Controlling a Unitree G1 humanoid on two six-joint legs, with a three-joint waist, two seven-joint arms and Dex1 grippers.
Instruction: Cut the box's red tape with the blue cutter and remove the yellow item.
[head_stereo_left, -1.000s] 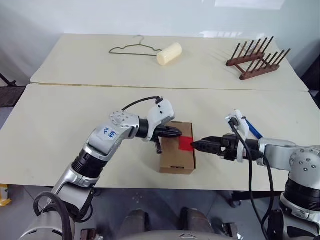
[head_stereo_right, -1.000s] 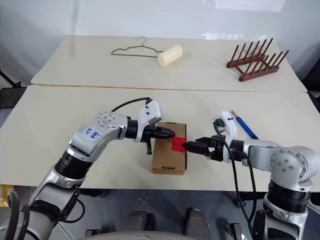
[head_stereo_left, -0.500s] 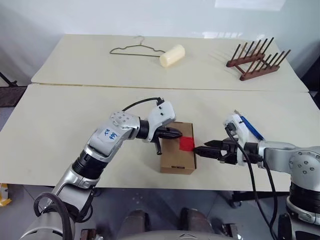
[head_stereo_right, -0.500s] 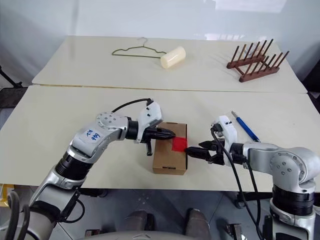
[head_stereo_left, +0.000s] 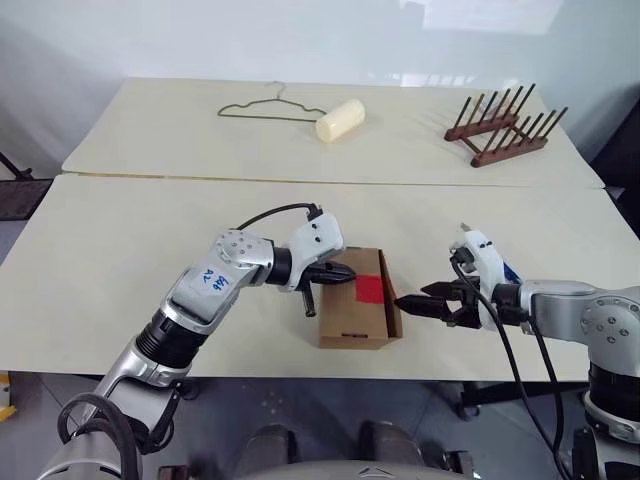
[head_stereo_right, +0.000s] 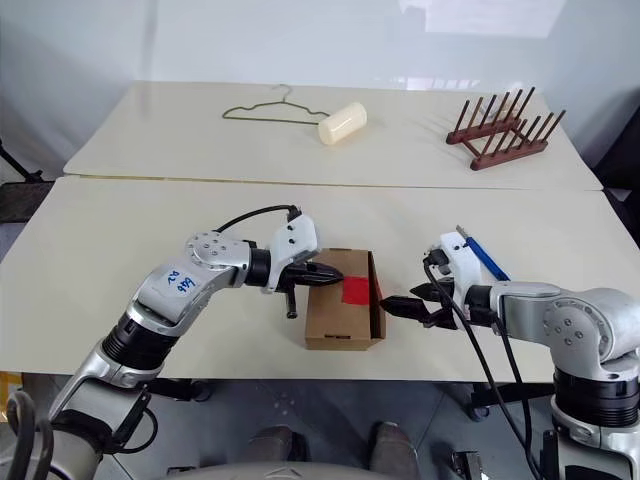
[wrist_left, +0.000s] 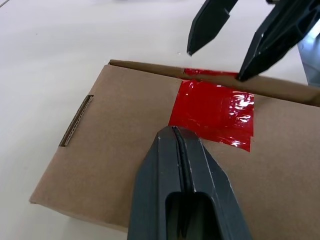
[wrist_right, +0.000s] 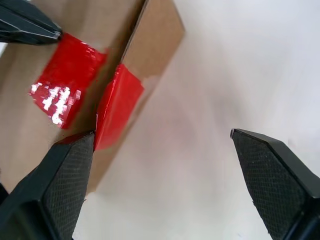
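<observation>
A: Box location?
B: Brown cardboard box (head_stereo_left: 352, 312) near the front edge of the counter (head_stereo_left: 120, 260), between both arms. Red tape (head_stereo_left: 371, 290) on the lid, lapping over its right edge; the side flap there stands ajar.
A: Left tool?
B: Left tool (head_stereo_left: 348, 273) has its fingers pressed together, empty, tip on or just over the lid, just beside the tape's left edge. Contact unclear.
A: Right tool?
B: Right tool (head_stereo_left: 405, 303) has its fingers spread wide, nothing between them, pointing at the box's right side. One finger (wrist_right: 60, 185) sits close to the taped flap edge; can't tell if it touches.
A: Cutter?
B: Blue cutter (head_stereo_right: 485, 261) lies on the counter right of the box, partly behind the right wrist.
A: Far side?
B: On the far counter: wire hanger (head_stereo_left: 268, 108), cream cylinder (head_stereo_left: 340, 120) just beside it, wooden peg rack (head_stereo_left: 505, 125) off to the right.
</observation>
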